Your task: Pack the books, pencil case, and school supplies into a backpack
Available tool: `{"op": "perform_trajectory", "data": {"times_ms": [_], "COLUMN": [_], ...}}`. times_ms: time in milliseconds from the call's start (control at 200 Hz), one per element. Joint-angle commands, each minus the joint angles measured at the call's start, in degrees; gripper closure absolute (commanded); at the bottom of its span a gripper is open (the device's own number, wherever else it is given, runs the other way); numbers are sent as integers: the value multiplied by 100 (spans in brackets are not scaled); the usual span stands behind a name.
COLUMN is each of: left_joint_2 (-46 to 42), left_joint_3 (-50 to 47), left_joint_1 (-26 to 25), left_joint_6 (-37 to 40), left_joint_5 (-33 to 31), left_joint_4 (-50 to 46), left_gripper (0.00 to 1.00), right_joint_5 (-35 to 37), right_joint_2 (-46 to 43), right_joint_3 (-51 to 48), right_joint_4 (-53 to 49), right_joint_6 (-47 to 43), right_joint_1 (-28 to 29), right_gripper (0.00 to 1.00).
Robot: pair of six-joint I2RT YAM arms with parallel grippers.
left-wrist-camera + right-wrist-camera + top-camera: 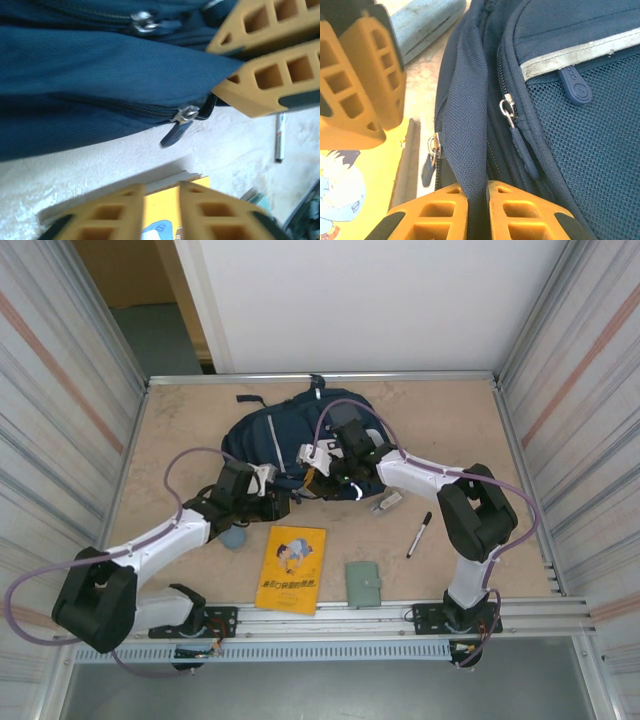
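**Hidden or unclear.** In the top view the left arm [165, 535] covers most of the pencil case [234, 537]. 1 slate-blue rounded end is left showing on the table [450, 430]. Both wrists overlie the near edge of the backpack [290, 430], so the finger gaps cannot be read from above. The contents of the clear packet [388, 502], beside the right forearm, are too small to make out. The left wrist view is blurred.

**Task items.** The backpack is navy with pale patches and a reflective stripe, and lies flat at mid-table. The book [291, 568] is yellow, with a cartoon figure and dark lettering. It lies flat near the front edge, between the pencil case and the grey-green booklet [364, 583]. The marker [419, 534] lies further right, apart from the others.

**Wrist views.** The right gripper [477, 187] is clamped on a strip of navy backpack fabric, beside a zip pull [509, 109] and a mesh pocket [590, 150]. The pencil case lies at the top of this view, cut off by the edge. The 2 fingers of the left gripper [162, 189] stand narrowly apart with nothing between them. Book and table show through the gap, and a second zip pull [186, 116] sits just beyond it.
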Motion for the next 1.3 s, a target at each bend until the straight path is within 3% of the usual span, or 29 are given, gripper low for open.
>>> {"op": "perform_trajectory", "data": {"times_ms": [0,65,160,336,561,752,997,1293], "left_joint_2": [-331,-478,-553,-169,152,476,693,609], "left_joint_3": [-194,-275,-336,-335,-104,121,-35,15], "left_joint_1": [36,28,2,-67,-87,-77,-183,-192], "left_joint_6": [-368,-480,-535,-734,-662,-348,38,247], "left_joint_5": [162,-8,-166,80,-445,-566,146,447], "left_joint_4": [247,308,415,817,579,474,1214,1015], "left_gripper": [60,53,50,54,51,58,69,83], "right_joint_5": [-389,-412,-441,-656,-879,-1096,-1088,-831], "right_joint_2": [-260,-222,-151,-141,-221,-242,-208,-24], "right_joint_3": [-12,7,71,180,219,152,129,218], "right_joint_4": [59,104,139,117,160,119,94,-24], "right_joint_6": [-161,-150,-96,-103,-24,-178,-253,-237], "right_joint_1": [60,100,187,371,521,617,602,513], "right_gripper": [100,100,100,100,100,100,100,100]}}
